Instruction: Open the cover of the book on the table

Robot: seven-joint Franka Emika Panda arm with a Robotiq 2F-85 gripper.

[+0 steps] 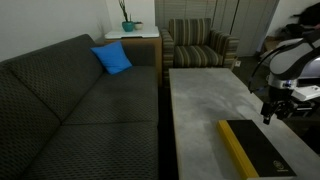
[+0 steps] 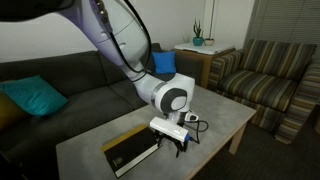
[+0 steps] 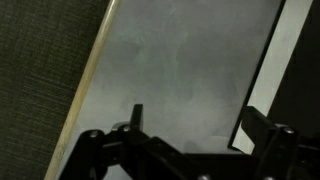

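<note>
The book [image 1: 262, 152] lies closed on the pale grey table [image 1: 210, 95], black cover up, with its yellow spine [image 1: 235, 150] on the sofa side. In an exterior view the book [image 2: 135, 152] sits near the table's [image 2: 215, 125] front end. My gripper [image 1: 268, 117] [image 2: 180, 147] hangs just above the table at the book's edge opposite the spine. In the wrist view the gripper [image 3: 198, 125] is open and empty. One finger is over bare table [image 3: 170, 60], the other over the book's white page edge [image 3: 265, 70] and black cover [image 3: 305, 60].
A dark sofa [image 1: 70, 100] with a blue cushion [image 1: 113, 58] runs along the table. A striped armchair [image 1: 200, 45] [image 2: 265, 70] and a wooden side table with a plant [image 1: 128, 30] [image 2: 200, 45] stand beyond the far end. A teal cushion [image 2: 35, 97] lies on the sofa.
</note>
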